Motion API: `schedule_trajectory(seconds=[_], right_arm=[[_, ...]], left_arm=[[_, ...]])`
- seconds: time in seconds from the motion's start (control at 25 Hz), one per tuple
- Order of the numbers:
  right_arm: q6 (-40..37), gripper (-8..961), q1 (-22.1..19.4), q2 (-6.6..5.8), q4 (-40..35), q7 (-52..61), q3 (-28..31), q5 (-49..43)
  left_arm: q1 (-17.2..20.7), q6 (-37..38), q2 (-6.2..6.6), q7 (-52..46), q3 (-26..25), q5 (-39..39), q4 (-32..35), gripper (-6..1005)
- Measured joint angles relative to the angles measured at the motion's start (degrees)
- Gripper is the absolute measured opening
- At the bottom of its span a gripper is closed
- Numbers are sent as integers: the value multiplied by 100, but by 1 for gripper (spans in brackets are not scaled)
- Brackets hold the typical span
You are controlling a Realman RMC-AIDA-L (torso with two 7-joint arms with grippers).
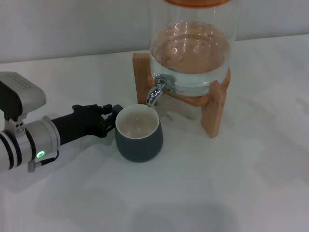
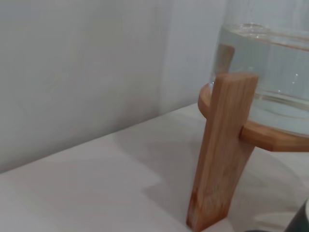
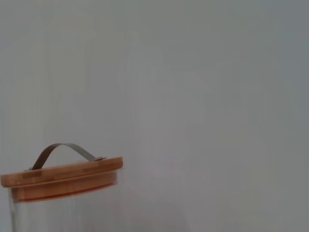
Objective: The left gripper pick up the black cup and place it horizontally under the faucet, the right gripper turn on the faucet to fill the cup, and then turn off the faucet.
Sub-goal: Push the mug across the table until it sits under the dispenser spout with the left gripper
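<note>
Black cup upright on bench, rim beneath faucet: placement done. Left end effector at cup's handle side, grip unclear. Filling, shut-off remain; right end effector unseen.

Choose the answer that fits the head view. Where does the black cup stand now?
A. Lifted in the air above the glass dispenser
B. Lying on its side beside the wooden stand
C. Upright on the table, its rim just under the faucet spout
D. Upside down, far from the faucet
C: the black cup stands upright on the table, mouth open upward, its rim just below the faucet, with the left gripper at its side.
</note>
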Motion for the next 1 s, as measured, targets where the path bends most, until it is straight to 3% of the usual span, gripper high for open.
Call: schedule_trajectory(seconds=[0.48,0.84,1.0], right_arm=[[7,718,-7,0,49,-44,2,65],[16,718,-34,0,50,-44,24,79],[17,718,-18,0,50,-44,26,79]], left_arm=[[53,-31,0,0,279,-8,-3,334],[939,-172,16,-377,281,-4,1037,341],[1110,-337,23,-430,285,-17,1250,345]])
